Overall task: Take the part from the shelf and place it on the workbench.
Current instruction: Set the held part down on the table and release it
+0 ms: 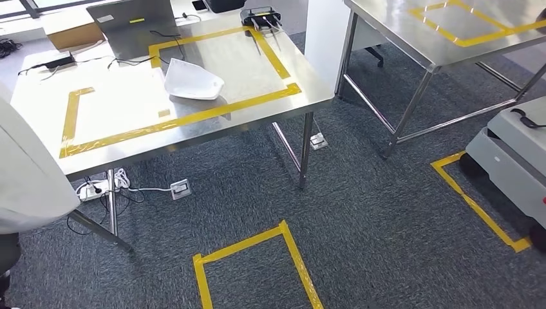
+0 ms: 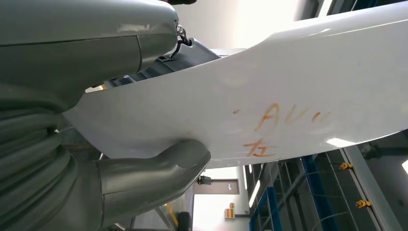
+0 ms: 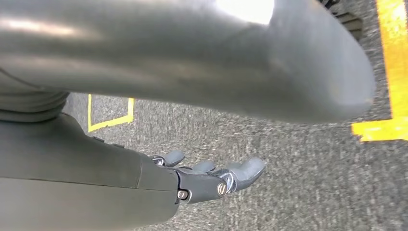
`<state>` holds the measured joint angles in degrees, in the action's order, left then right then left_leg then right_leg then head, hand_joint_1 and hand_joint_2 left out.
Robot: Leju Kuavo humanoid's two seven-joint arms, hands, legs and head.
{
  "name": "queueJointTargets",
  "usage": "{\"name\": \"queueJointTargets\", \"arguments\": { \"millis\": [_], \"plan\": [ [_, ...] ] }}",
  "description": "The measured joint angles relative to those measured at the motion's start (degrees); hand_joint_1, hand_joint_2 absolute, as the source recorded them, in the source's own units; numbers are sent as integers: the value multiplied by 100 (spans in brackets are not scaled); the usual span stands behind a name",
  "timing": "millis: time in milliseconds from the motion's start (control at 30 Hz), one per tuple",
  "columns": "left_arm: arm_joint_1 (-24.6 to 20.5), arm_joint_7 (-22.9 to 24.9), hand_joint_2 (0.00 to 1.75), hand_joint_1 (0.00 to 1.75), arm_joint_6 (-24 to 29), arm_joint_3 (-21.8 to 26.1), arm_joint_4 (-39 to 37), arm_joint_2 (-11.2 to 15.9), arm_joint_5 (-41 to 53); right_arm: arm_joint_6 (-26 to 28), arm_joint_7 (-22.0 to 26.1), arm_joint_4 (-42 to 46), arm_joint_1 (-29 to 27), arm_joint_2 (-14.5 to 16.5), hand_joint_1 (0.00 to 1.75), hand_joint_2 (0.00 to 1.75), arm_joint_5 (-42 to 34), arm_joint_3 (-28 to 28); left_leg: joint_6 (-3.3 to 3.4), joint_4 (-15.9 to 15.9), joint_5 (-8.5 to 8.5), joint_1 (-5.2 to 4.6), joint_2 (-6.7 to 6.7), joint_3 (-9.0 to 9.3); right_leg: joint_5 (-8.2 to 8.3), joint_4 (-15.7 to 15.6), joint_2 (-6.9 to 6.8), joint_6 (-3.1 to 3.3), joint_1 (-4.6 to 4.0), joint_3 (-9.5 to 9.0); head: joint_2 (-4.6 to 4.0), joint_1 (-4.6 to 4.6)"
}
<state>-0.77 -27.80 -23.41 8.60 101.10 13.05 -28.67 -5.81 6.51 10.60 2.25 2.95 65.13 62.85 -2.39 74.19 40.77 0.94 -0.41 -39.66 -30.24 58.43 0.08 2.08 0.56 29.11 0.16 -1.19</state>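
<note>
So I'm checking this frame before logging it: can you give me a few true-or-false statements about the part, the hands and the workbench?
1. The left hand holds a white part. True.
2. That part bears orange handwriting. True.
3. The right hand holds a tool. False: it holds nothing, its fingers apart above grey carpet.
4. The workbench has no marking. False: yellow tape outlines areas on it.
5. A white shell-like part lies on the workbench. True.
6. The laptop sits on the floor. False: it stands on the workbench.
</note>
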Motion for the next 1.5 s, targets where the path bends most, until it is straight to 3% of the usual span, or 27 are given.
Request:
{"name": "queueJointTargets", "arguments": {
  "millis": [33,67,133,167,200,267,333,367,433,500,533,567,667,700,767,833,900,967,1033,1067,1100,1167,1200,1233,1367,1467,1500],
  "plan": [
    [-19,7,175,175,-2,-8,-18,-4,4,2,-12,-1,-6,0,0,0,-10,10,11,-204,7,-1,6,-112,-116,-6,6,-8,0,-151,1,0],
    [-44,19,175,175,-2,-19,-41,-5,8,4,-27,-1,-12,1,0,0,-20,21,27,-491,-273,-5,21,-185,-234,-11,7,-20,1,-284,1,-1],
    [-85,49,175,175,-2,-44,-107,-4,14,7,-57,-3,-11,4,0,0,-30,45,81,-1073,-1326,-34,69,-261,-487,-4,7,-62,-14,-535,1,-11],
    [-93,58,175,175,-2,-58,-130,-4,19,7,-68,-3,-5,6,0,0,-32,55,115,-1226,-1714,-52,85,-237,-607,-40,9,-94,-21,-653,1,-17],
    [-99,51,175,175,-2,-71,-138,-6,26,10,-73,-3,4,6,0,0,-35,63,151,-1288,-1885,-60,87,-184,-656,-37,12,-130,-34,-763,1,-19],
    [-113,10,175,175,-10,-93,-110,-25,56,19,-79,0,41,4,0,0,-44,73,230,-1285,-1750,-50,56,20,-484,240,14,-191,-35,-747,-1,-9],
    [-114,-31,175,175,-24,-117,-87,-69,93,24,-81,2,82,2,0,0,-58,79,301,-1353,-1598,-32,37,243,-144,1014,15,-240,-25,-285,-1,11],
    [-107,-39,175,175,-32,-132,-84,-97,105,24,-84,3,88,3,0,0,-65,81,323,-1393,-1510,-26,29,363,-116,1392,14,-266,-18,41,0,23],
    [-104,-45,175,175,-47,-150,-87,-137,113,24,-86,3,61,6,0,0,-78,89,342,-1480,-1305,-25,-1,656,-484,1779,14,-295,-18,642,1,34],
    [-104,-49,175,175,-52,-157,-93,-156,111,24,-87,3,8,7,0,0,-81,106,338,-1570,-1087,-25,-43,1004,-970,1659,14,-291,-20,1054,0,38],
    [-106,-47,175,175,-52,-158,-99,-162,110,24,-87,2,-16,7,0,0,-83,114,332,-1612,-970,-27,-60,1195,-996,1444,14,-277,-25,1200,-1,40],
    [-110,-38,175,175,-52,-161,-108,-168,110,25,-87,2,-41,7,0,0,-83,120,324,-1651,-845,-29,-69,1365,-751,1136,15,-250,-32,1310,0,40],
    [-151,28,175,175,-43,-187,-183,-194,104,38,-93,1,-114,6,0,0,-82,128,259,-1713,-442,-47,-130,1785,851,214,22,-157,-87,1442,0,24],
    [-179,68,175,175,-26,-198,-203,-195,104,44,-97,1,-117,7,0,0,-81,129,221,-1727,-354,-49,-154,1934,1086,118,23,-133,-103,1409,0,20],
    [-281,162,175,175,37,-212,-210,-170,135,55,-99,1,-57,8,0,0,-81,131,143,-1547,-422,-42,-158,2020,968,160,17,-73,-111,1235,1,22],
    [-391,237,175,175,150,-220,-266,-129,290,64,-98,2,22,9,0,0,-83,132,78,-888,-722,-38,-100,1693,841,109,16,26,-86,1025,1,20],
    [-425,272,175,175,345,-231,-408,-78,679,70,-110,3,61,9,0,0,-83,132,32,-223,-701,-35,-36,1152,695,18,26,84,-69,790,1,13],
    [-467,250,175,175,663,-243,-609,-8,1342,81,-129,3,64,11,0,0,-83,135,8,13,-200,-28,-19,674,523,-60,40,87,-64,522,1,12],
    [-632,214,175,175,1188,-270,-912,90,2311,95,-144,2,51,19,0,0,-63,148,12,-167,224,-25,-9,361,329,-90,49,77,-61,252,1,14],
    [-759,203,175,175,1519,-290,-1111,152,2862,98,-145,2,47,26,0,0,-46,154,26,-389,158,-26,-3,267,232,-92,53,72,-61,127,1,14],
    [-895,197,175,175,1871,-321,-1347,219,3417,101,-142,1,42,34,0,0,-23,157,46,-687,-206,-26,2,207,138,-91,60,63,-60,28,1,14],
    [-1200,187,175,175,2541,-406,-1884,340,4375,101,-131,-1,41,53,0,0,19,160,88,-1243,-1217,-37,4,119,-50,-30,93,19,-79,-113,1,6],
    [-1379,191,175,175,2903,-468,-2199,391,4845,99,-127,-1,42,60,0,0,44,160,110,-1375,-1591,-42,3,103,-145,3,107,-16,-91,-146,1,5],
    [-1591,198,175,175,3273,-534,-2524,431,5285,96,-125,-2,48,63,0,0,68,161,130,-1406,-1745,-45,1,90,-223,34,116,-50,-102,-172,1,5],
    [-2725,271,175,175,4475,-807,-4092,498,6644,84,-108,3,107,51,0,0,173,159,241,-1385,-1744,-7,-25,122,-498,363,79,-184,-98,-45,1,20],
    [-3436,280,175,175,4688,-964,-5308,486,6967,72,-83,3,131,50,0,0,226,154,296,-1387,-1677,-14,-18,148,-855,1429,49,-247,-72,665,1,27],
    [-3596,276,175,175,4699,-1008,-5656,468,6997,60,-70,3,124,50,0,0,246,152,301,-1385,-1650,-19,-17,167,-839,1645,45,-250,-68,870,1,27]
  ]
}}
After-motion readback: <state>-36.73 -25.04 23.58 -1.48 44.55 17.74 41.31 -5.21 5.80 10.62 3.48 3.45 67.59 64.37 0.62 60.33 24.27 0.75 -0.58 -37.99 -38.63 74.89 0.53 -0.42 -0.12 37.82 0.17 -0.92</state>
